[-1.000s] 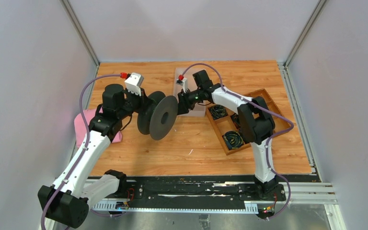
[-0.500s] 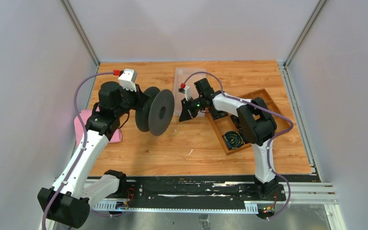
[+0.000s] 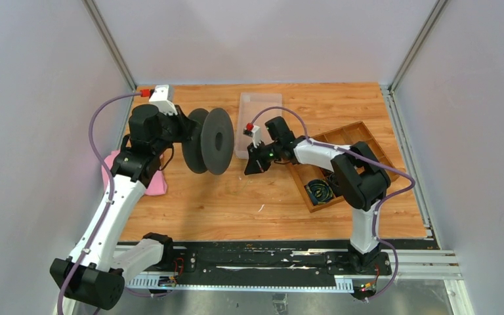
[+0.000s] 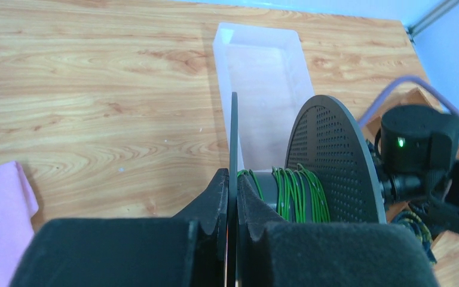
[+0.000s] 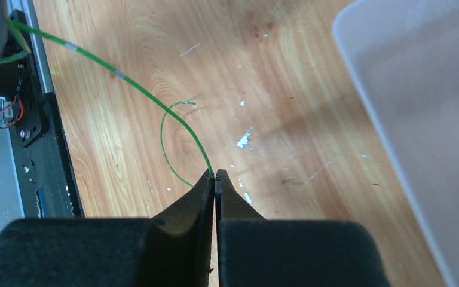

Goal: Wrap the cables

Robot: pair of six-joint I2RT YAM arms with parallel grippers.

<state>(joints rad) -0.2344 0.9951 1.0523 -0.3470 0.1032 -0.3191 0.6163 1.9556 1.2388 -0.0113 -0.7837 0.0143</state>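
Note:
A black spool (image 3: 209,140) is held in the air over the table's left half. My left gripper (image 4: 233,185) is shut on its near flange (image 4: 233,137). Green cable (image 4: 299,194) is wound in several turns on the hub, next to the perforated far flange (image 4: 329,161). My right gripper (image 5: 214,174) is shut on the thin green cable (image 5: 125,81), which runs up left out of the frame, with a short free end curling beside the fingertips. In the top view the right gripper (image 3: 254,161) is just right of the spool, low over the wood.
A clear plastic bin (image 3: 251,125) lies behind the right gripper. A wooden tray (image 3: 341,164) with coiled cables is at the right. A pink cloth (image 3: 115,174) lies at the left edge. The black base rail (image 3: 269,259) runs along the near edge.
The left arm has drawn the spool back and to the left. The right gripper has come toward the near side and lower, away from the spool's face.

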